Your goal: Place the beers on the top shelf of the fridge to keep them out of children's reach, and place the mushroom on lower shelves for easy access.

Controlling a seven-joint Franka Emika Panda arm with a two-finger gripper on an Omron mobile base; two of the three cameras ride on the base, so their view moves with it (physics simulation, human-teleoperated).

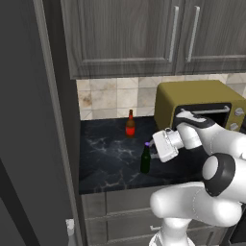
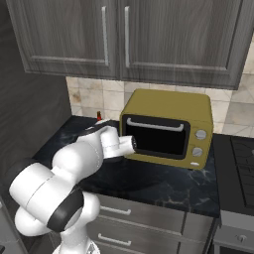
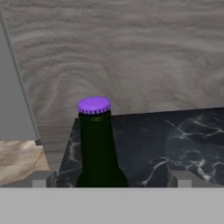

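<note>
Straddling the green bottle [image 3: 97,148] at centre frame, the end effector [image 3: 109,178] stands wide, unclosed. Glass: stiff, slick, breakable, top-heavy; grip the body below the neck.

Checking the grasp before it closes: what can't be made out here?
- Hand contact with the green bottle: hand view's bottom edge cuts off fingertips and bottle base.
- Brown bottle: right base view, the arm hides all but the cap and neck.
- Fridge interior: left base view, behind its dark side.
</note>
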